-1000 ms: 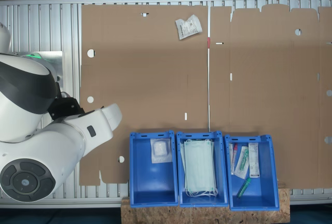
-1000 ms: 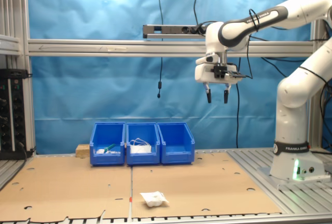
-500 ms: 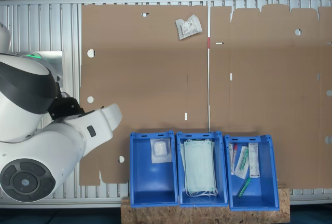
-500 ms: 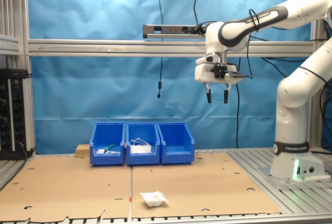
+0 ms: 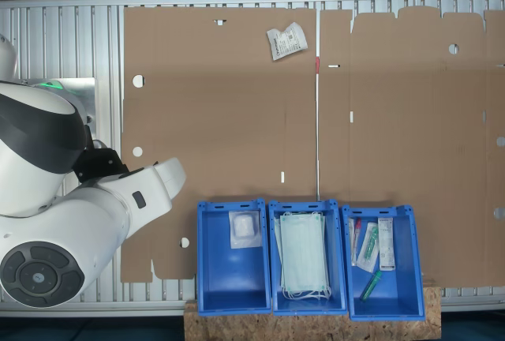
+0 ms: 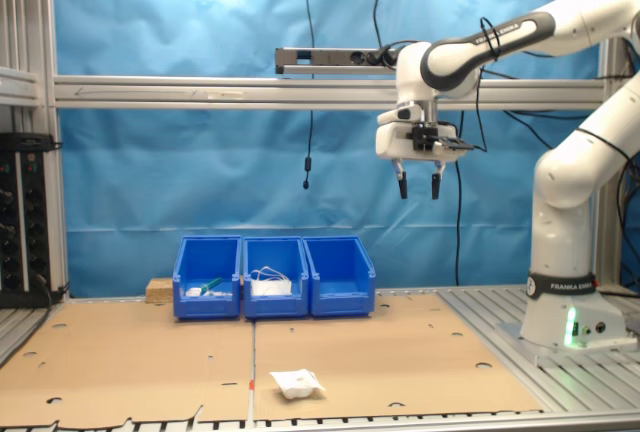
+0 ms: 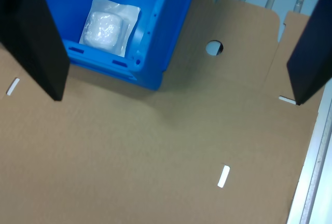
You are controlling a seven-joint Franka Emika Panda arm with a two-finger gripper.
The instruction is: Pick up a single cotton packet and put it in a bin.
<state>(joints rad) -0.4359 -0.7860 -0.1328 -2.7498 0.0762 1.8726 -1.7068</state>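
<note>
Claw [image 6: 418, 186]: high in the air, fingers apart, holding nothing.
Cotton packet [image 5: 286, 41]: lying on the brown cardboard [image 5: 237, 120], far from the bins; dark print, too small to read.
Bin [image 5: 231, 267]: holds one white packet [image 7: 108, 26].

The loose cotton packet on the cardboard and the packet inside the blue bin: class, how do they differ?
The loose cotton packet lies on open cardboard, far from the bins; the packet in the bin rests inside the blue bin. The loose one lies askew and shows dark print; the binned one lies squarer. Both are small and white.
</note>
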